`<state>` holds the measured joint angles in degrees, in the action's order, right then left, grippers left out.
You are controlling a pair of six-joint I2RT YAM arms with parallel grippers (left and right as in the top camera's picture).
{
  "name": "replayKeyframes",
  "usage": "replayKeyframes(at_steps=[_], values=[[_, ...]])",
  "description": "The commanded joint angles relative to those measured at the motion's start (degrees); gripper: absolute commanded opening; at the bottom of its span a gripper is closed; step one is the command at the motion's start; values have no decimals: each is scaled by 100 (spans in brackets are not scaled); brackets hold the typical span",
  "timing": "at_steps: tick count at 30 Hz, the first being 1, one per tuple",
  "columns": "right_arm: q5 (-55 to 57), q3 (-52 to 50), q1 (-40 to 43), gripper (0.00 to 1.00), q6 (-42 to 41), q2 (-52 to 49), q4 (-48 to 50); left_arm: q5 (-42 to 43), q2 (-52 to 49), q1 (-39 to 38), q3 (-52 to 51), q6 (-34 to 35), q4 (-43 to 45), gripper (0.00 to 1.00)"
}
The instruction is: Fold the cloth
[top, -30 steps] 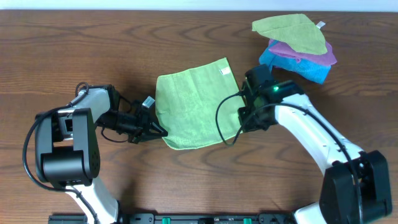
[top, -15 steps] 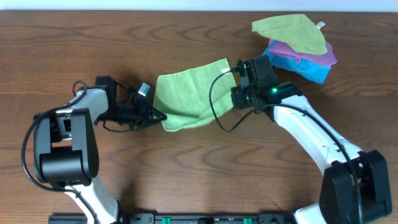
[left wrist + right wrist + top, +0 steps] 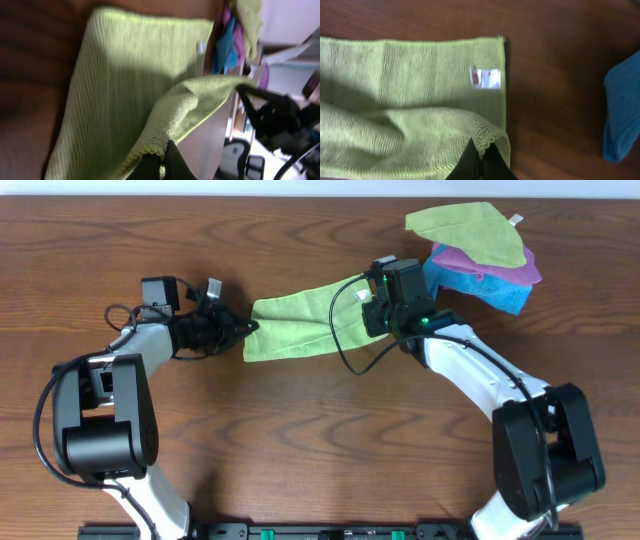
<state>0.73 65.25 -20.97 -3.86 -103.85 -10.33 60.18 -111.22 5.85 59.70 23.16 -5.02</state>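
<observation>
Your green cloth lies in the middle of the wooden surface, stretched as a narrow band between the two arms. It looks narrow because it is doubled: one edge is held up over the layer that lies flat.

Your left claw is clenched on the hem at its end of that raised edge. Your right claw pinches the matching corner at the other end. Holding both ends keeps the raised edge taut, so it can likely come down straight rather than bunched.

In the right wrist view, the raised corner hangs just short of the flat layer's far edge, near the white label. The first fold therefore seems nearly closed but not yet laid. The label corner gives you a mark for lining up the edges.

The pile of spare cloths sits just beyond your right arm. Keep the release clear of its blue bottom piece.
</observation>
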Motion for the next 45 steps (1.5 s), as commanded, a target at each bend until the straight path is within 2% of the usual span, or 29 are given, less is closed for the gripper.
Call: replayKeyframes(at_steps=[1, 6, 16, 24, 34, 36, 38, 41, 43, 45], values=[[146, 164, 33, 1, 188, -162, 173, -267, 131, 9, 26, 693, 273, 6], [208, 317, 129, 2, 365, -378, 494, -605, 131, 9, 31, 925, 555, 6], [227, 1198, 199, 1, 568, -1215, 352, -1322, 129, -24, 31, 1032, 925, 6], [249, 1248, 199, 2, 590, -1342, 273, -1799, 66, -37, 31, 1021, 1014, 6], [249, 1248, 190, 3, 629, -1421, 262, -2000, -140, -42, 31, 896, 1182, 6], [249, 1248, 177, 9, 629, -1440, 256, -2039, -140, -39, 31, 848, 1233, 13], [251, 1248, 157, 23, 629, -1440, 264, -2065, -140, -39, 31, 831, 1316, 32], [271, 1257, 122, 53, 627, -1423, 280, -2098, -140, -39, 31, 833, 1464, 48], [422, 1274, 111, 60, 507, -1349, 212, -2090, -140, -20, 39, 835, 1558, 54], [555, 1274, 107, 61, 367, -1220, 146, -2000, -140, 9, 90, 833, 1587, 58]])
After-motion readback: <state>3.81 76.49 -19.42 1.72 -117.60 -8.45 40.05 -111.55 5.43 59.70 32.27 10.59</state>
